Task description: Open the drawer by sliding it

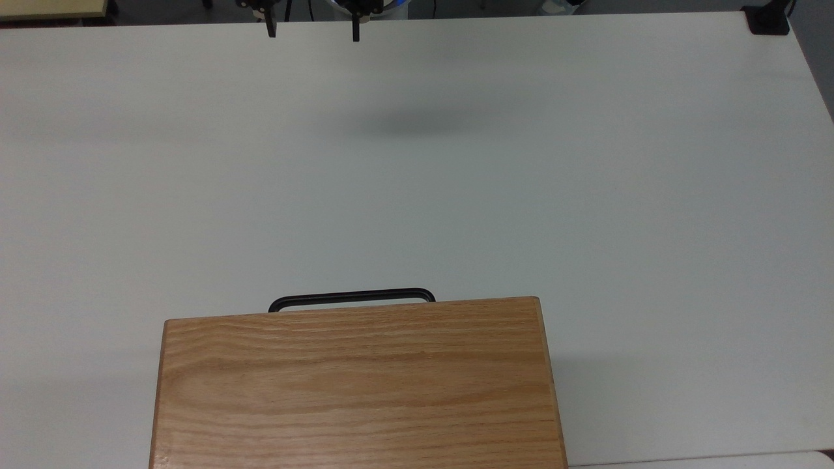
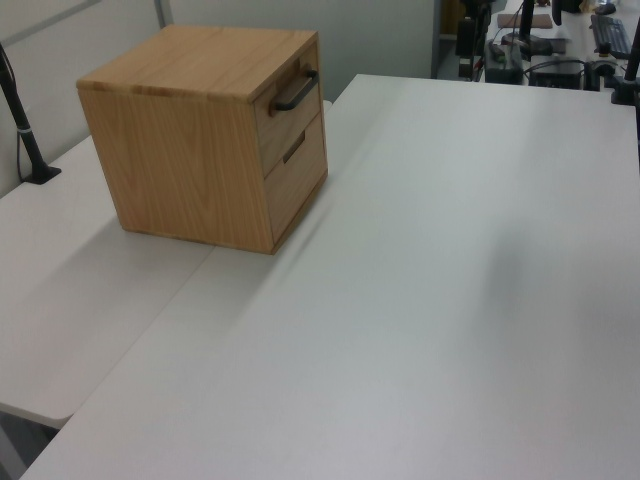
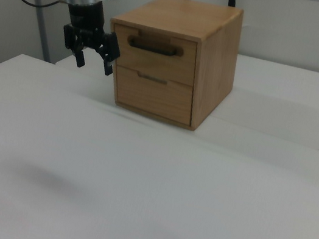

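The drawer is the upper one in an oak cabinet and sits flush with the casing. Its black bar handle sticks out past the cabinet's front edge in the top view. The handle also shows on the drawer front in the left view and across the panel in the right view. My gripper hangs open at the table's far edge, well away from the handle, with nothing between its fingers. In the right view the gripper hovers above the table, at the right view's left of the cabinet.
A lower drawer with a slot pull sits under the top one. The white table stretches between gripper and cabinet. A black clamp stands at the top view's upper right corner. A black pole stands beside the cabinet in the left view.
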You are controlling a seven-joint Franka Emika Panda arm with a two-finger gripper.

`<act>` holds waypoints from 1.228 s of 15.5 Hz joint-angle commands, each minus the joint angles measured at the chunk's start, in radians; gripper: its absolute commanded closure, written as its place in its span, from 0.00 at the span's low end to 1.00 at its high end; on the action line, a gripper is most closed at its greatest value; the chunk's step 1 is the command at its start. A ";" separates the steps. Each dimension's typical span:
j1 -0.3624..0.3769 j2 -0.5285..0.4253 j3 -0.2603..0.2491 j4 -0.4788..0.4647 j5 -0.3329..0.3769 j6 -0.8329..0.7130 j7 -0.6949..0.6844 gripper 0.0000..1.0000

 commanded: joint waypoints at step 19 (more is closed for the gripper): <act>-0.020 0.006 -0.004 -0.013 0.052 0.049 0.295 0.05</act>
